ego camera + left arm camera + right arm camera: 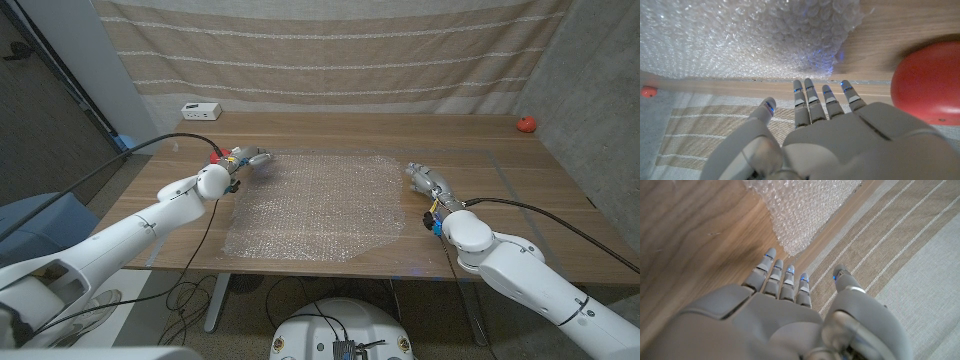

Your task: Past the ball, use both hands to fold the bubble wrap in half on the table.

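A clear bubble wrap sheet (315, 205) lies spread flat on the middle of the wooden table (500, 190). My left hand (252, 162) hovers at its far left corner with fingers straight and apart, holding nothing. The left wrist view has the left hand (830, 130) reaching toward the wrap's edge (740, 35). My right hand (425, 180) is just off the far right corner, fingers extended and empty. In the right wrist view its fingertips (785, 272) nearly reach the wrap's corner (800, 205). A small red ball (526, 124) sits at the far right of the table.
A red rounded thing (927, 82) shows very close beside my left hand; I cannot tell what it is. The small ball (647, 91) also appears far off in the left wrist view. A white box (200, 110) stands at the back left, before a striped curtain (340, 50).
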Action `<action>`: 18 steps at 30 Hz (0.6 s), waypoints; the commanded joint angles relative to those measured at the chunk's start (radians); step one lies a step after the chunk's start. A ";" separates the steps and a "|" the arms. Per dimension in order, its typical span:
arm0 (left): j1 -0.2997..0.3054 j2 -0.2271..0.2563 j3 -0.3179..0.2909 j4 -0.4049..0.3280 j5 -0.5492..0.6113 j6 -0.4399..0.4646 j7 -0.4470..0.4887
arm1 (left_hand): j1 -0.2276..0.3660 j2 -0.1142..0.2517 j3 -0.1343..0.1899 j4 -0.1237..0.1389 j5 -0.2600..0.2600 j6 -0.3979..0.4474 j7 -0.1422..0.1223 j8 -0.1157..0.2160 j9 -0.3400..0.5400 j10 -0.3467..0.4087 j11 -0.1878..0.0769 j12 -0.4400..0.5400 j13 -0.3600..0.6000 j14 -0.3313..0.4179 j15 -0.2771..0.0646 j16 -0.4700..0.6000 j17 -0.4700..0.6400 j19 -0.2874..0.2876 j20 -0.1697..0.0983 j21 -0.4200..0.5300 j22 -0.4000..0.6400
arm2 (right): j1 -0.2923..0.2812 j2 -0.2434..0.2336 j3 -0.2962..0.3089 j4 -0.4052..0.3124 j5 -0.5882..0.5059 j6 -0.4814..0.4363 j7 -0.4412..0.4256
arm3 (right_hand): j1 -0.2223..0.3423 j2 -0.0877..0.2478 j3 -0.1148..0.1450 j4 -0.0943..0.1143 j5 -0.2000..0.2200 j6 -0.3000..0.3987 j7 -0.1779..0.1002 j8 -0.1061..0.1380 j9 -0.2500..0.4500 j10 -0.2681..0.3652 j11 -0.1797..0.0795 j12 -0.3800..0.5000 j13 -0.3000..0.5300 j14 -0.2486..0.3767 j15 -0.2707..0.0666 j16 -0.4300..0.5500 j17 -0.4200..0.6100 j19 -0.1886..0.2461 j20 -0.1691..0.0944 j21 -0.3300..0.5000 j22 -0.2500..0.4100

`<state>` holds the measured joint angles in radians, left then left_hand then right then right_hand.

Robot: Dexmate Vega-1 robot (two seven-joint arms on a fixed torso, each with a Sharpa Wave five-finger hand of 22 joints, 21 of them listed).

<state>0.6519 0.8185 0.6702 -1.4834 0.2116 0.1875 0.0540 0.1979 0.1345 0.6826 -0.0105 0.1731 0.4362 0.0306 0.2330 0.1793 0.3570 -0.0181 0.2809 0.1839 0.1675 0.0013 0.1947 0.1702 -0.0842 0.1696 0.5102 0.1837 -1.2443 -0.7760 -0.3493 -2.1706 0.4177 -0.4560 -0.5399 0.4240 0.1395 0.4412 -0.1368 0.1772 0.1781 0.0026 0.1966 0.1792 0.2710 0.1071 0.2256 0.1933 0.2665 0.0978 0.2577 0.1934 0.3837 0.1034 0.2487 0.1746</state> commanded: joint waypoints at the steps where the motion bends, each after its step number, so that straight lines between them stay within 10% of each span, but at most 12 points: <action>1: -0.034 -0.028 0.021 0.054 0.008 -0.020 -0.026 | -0.004 0.005 0.008 0.000 0.001 0.010 0.001 -0.005 0.005 0.007 0.007 -0.003 0.006 -0.002 -0.006 -0.002 0.001 -0.002 -0.005 -0.003 0.005 | -0.053 -0.029 0.046 -0.140 0.047 -0.208 -0.083 | 0.007 -0.007 -0.013 -0.001 -0.002 0.042 0.007 0.013 0.005 0.054 0.009 0.014 0.003 0.067 0.002 0.023 0.008 0.059 0.010 0.017 0.005; 5: -0.047 -0.037 0.030 0.068 0.012 -0.023 -0.033 | -0.007 0.005 0.007 0.001 0.001 0.009 -0.002 -0.007 0.005 0.006 0.006 -0.005 0.006 -0.003 -0.007 -0.003 0.002 -0.002 -0.005 -0.004 0.005 | -0.043 -0.047 0.065 -0.180 0.107 -0.311 -0.066 | 0.010 -0.006 -0.020 -0.003 -0.001 0.082 0.022 0.017 0.005 0.132 0.029 0.031 0.004 0.148 -0.004 0.047 0.010 0.130 0.002 0.034 0.005; 18: -0.077 -0.053 0.059 0.090 0.041 -0.022 -0.048 | -0.028 0.008 0.001 0.023 0.001 0.022 -0.003 -0.010 0.006 0.019 -0.012 -0.008 0.006 0.004 -0.020 -0.001 0.006 -0.002 -0.008 -0.007 0.005 | -0.002 -0.056 0.097 -0.244 0.264 -0.561 -0.078 | 0.008 0.003 -0.014 0.003 0.001 0.115 0.034 0.022 0.005 0.150 0.038 0.030 0.003 0.175 -0.002 0.048 0.008 0.151 0.000 0.036 0.004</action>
<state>0.6048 0.7823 0.7007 -1.4180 0.2298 0.1646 0.0211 0.1851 0.1459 0.6836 0.0039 0.1731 0.4485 0.0291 0.2283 0.1792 0.3645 -0.0256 0.2734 0.1888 0.1661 -0.0077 0.1947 0.1701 -0.0895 0.1644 0.5062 0.1837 -1.2620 -0.8255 -0.2817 -2.3567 0.5504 -0.8005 -0.5967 0.4240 0.1395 0.4249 -0.1363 0.1772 0.2878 0.0356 0.2153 0.1791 0.4111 0.1484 0.2517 0.1931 0.4288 0.0946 0.2998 0.1981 0.5238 0.1017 0.2787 0.1745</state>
